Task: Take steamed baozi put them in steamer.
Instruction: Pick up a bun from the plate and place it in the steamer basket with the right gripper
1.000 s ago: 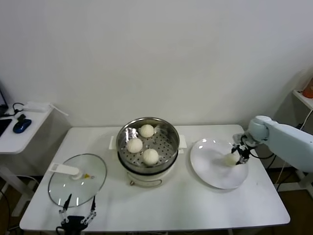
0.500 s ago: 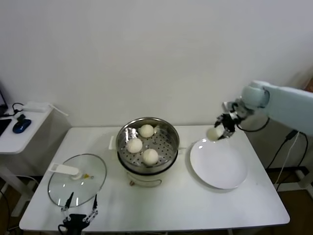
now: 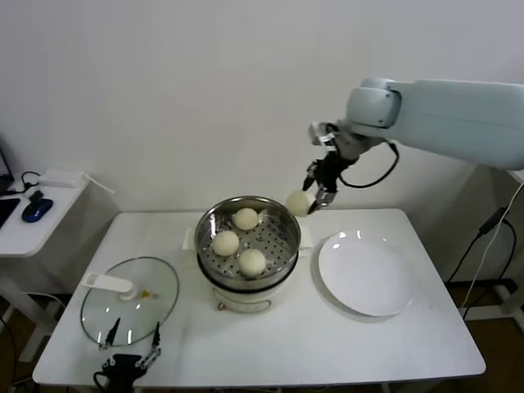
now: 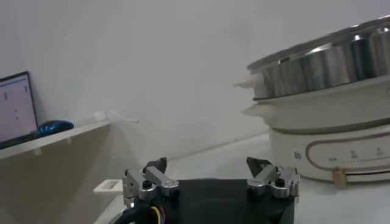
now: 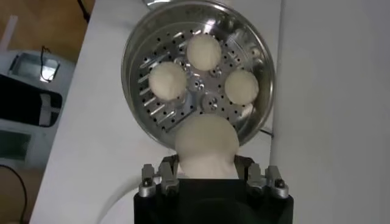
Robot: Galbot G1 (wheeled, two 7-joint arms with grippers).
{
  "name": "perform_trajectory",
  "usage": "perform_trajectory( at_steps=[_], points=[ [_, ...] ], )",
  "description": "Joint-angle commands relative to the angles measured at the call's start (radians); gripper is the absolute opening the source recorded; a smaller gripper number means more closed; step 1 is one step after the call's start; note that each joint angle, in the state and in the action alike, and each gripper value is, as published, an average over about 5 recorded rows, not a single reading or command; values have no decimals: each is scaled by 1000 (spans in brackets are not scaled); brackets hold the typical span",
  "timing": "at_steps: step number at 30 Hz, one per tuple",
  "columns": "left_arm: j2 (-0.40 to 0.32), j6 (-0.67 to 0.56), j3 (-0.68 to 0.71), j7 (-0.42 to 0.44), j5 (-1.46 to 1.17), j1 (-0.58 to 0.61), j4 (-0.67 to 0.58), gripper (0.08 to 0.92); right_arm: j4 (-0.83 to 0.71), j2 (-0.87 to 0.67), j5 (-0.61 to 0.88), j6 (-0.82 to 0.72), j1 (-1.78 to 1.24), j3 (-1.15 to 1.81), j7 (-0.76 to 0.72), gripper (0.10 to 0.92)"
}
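Since the earlier frames, the right gripper was seen to have been carried from the white plate up and across to the far right rim of the steamer, with the fourth baozi lifted clear of the plate. That baozi was held clamped between the right gripper's fingers, raised above the steamer's rim and not yet inside the basket. In the right wrist view the held baozi was seen directly over the near edge of the steamer, with the perforated bottom showing beneath it.

Three baozi were noted lying in the basket: one at the far side, one at the left, one at the near side. They were set apart from one another.

The steamer was seated on its cream-white cooker base at the middle of the bench. The plate was recorded just to the right of the cooker, nothing lying on it. A glass lid with a white handle was lying flat on the bench to the left of the cooker.

The left gripper was parked low at the front-left edge of the bench, near the lid, its fingers spread apart and nothing held; the left wrist view showed the same parted fingers.
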Motion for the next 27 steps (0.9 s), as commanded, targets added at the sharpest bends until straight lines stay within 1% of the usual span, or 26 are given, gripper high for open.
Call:
perform_trajectory(
  at_steps=[1, 14, 20, 27],
  points=[
    [-4, 9, 3, 2, -1, 3, -6, 823, -113, 209, 79, -61, -164, -5, 23, 628],
    [-3, 5, 3, 8, 0, -3, 17, 823, -267, 253, -71, -94, -405, 87, 100, 628],
    [-1, 0, 3, 8, 2, -4, 28, 823, -331, 274, -110, -94, -425, 97, 106, 628],
    [4, -3, 2, 8, 4, -9, 36, 823, -338, 271, -135, -92, -430, 104, 108, 628]
  ],
)
